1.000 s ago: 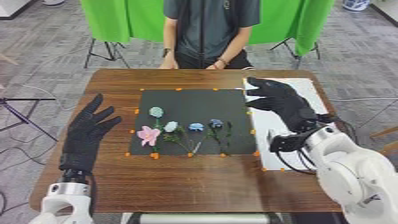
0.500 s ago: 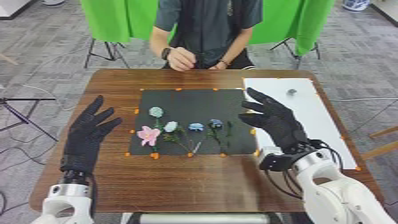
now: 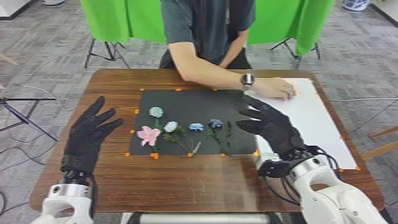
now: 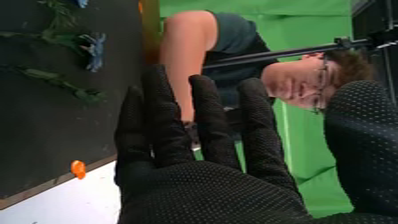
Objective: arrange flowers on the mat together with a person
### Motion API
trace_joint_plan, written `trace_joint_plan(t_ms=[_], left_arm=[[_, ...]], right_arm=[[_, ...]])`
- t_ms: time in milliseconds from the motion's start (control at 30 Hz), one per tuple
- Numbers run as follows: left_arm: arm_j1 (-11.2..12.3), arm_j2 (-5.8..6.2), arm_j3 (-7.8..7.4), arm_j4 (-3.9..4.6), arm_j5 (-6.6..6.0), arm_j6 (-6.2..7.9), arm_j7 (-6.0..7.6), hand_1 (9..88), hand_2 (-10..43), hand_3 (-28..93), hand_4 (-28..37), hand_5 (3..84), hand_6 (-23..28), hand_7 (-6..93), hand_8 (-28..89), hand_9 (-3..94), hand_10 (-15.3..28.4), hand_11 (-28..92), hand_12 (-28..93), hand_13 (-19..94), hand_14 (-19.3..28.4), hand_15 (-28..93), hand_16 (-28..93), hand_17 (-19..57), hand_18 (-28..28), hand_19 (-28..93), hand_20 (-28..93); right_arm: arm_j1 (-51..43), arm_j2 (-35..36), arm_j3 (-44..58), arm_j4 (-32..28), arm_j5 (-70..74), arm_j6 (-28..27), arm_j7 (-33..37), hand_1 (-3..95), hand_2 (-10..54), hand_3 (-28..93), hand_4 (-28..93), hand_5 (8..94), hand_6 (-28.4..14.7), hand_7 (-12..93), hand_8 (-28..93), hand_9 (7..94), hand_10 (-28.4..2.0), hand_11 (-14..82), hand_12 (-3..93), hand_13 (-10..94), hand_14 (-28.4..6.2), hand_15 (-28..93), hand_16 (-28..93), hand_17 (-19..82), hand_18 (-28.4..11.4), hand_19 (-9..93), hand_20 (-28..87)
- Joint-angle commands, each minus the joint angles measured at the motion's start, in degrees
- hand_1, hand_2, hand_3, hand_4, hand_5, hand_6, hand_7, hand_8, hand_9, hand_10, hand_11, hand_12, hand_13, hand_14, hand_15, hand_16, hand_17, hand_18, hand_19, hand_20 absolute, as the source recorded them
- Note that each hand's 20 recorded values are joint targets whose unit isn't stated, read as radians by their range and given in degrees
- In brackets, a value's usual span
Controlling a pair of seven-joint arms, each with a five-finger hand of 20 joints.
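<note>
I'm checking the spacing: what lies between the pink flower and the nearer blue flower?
The white flower and green leaves lie between, as the head view shows.

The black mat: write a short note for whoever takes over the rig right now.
Left hand: open, left of the mat.
Right hand: open, empty, around the mat's right edge.
Person's hand: at the white sheet's far end.
Done: pink, pale green, white and two blue flowers lie on the mat.
Left: perhaps another flower; can't tell what the person's hand covers. Best let it clear first.
</note>
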State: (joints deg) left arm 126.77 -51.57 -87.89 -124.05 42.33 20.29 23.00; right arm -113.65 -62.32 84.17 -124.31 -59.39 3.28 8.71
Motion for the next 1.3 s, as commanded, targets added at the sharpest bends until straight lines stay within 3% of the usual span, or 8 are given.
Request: trace_joint_plan(t_ms=[33, 433, 933, 1067, 1300], left_arm=[[1.12, -0.89, -0.15, -0.12, 0.46, -0.69, -1.12, 22.6, 4.8, 80, -28.3, 33.3, 2.8, 10.2, -9, 34.6, 15.5, 18, 8, 29, 25.0, 40, -6, -8.1, 23.7, 47, 14], [1.61, -1.54, -0.78, -0.26, 0.92, -1.25, -2.06, 22.7, 4.6, 80, -28.3, 33.2, 2.8, 10.2, -9, 35.0, 15.8, 18, 8, 29, 25.2, 40, -6, -8.1, 23.7, 47, 15], [1.52, -0.53, -0.07, 0.07, 0.03, -0.88, -0.19, 22.7, 4.6, 80, -28.3, 33.2, 2.8, 10.2, -9, 35.4, 16.1, 19, 8, 30, 25.6, 41, -6, -7.6, 24.2, 49, 16], [1.62, -0.89, -0.40, 0.01, 0.31, -1.15, -0.78, 22.7, 4.6, 80, -28.3, 33.2, 2.7, 10.3, -9, 35.0, 15.7, 18, 8, 30, 25.3, 39, -6, -7.7, 24.4, 48, 15], [1.33, -0.76, -0.16, 0.07, -0.04, -0.78, -0.23, 22.5, 4.6, 80, -28.3, 33.1, 2.6, 10.3, -9, 34.8, 15.6, 18, 8, 29, 24.6, 38, -6, -8.0, 24.7, 47, 14]], right_arm=[[-1.41, -0.39, -0.56, -0.63, -0.48, 0.11, -0.20, 15.7, 7.6, 80, -28, 35.2, 2.7, 12, -12, 40.0, -12.3, 6.2, 13.3, 32, -19.2, 28, 14, 1, -18.6, 48, 19], [-1.55, -1.10, -0.65, -0.51, -0.59, 0.48, 0.24, 15.7, 7.6, 80, -28, 35.2, 2.8, 12, -12, 40.2, -12.4, 6.2, 13.3, 33, -19.2, 28, 14, 2, -18.6, 48, 19], [-0.20, -2.09, -0.85, 0.29, -0.45, 0.63, -0.50, 15.6, 7.6, 80, -28, 35.3, 2.8, 12, -12, 40.3, -12.3, 6.1, 13.2, 33, -19.2, 28, 14, 2, -18.8, 48, 19], [-0.57, -2.32, -0.06, 0.35, -0.09, 0.02, -0.58, 15.4, 7.4, 80, -28, 35.3, 2.8, 12, -11, 40.0, -11.4, 5.2, 12.9, 30, -18.5, 22, 14, 2, -21.3, 45, 17], [0.11, -2.55, -0.17, 0.77, 0.34, 0.74, -0.99, 15.2, 6.6, 81, -28, 34.8, 3.2, 12, -12, 38.8, -9.7, 4.1, 12.6, 24, -17.1, 12, 18, 3, -26.2, 44, 12]])
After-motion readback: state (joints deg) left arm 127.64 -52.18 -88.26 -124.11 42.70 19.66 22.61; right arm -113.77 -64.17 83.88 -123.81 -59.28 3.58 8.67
